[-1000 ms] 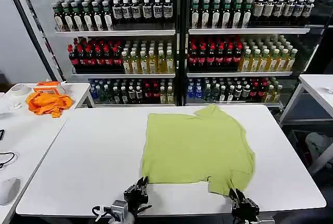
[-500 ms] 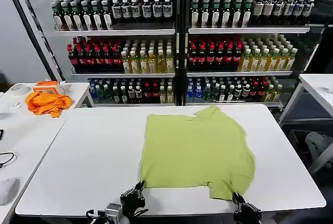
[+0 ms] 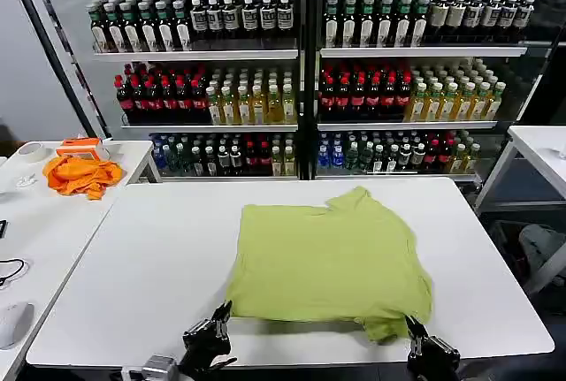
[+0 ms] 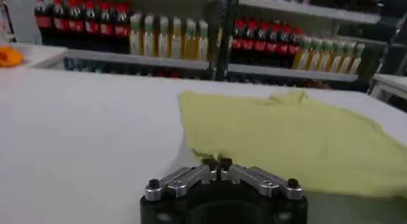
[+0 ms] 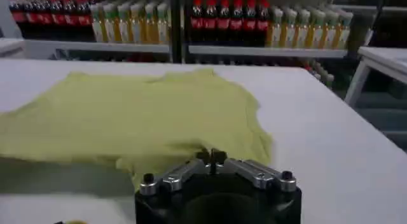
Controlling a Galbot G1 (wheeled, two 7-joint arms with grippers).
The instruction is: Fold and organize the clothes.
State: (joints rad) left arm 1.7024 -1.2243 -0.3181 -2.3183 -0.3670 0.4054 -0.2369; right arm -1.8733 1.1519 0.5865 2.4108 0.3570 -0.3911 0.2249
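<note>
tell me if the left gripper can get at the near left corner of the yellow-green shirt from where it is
Yes. The left gripper is already at the T-shirt's near left corner, holding it up off the table. Its fingers are shut on the cloth.

surface: white table (image 3: 150,257) | on it: lime T-shirt (image 3: 332,257), near side lifted by both grippers, near front edge
</note>
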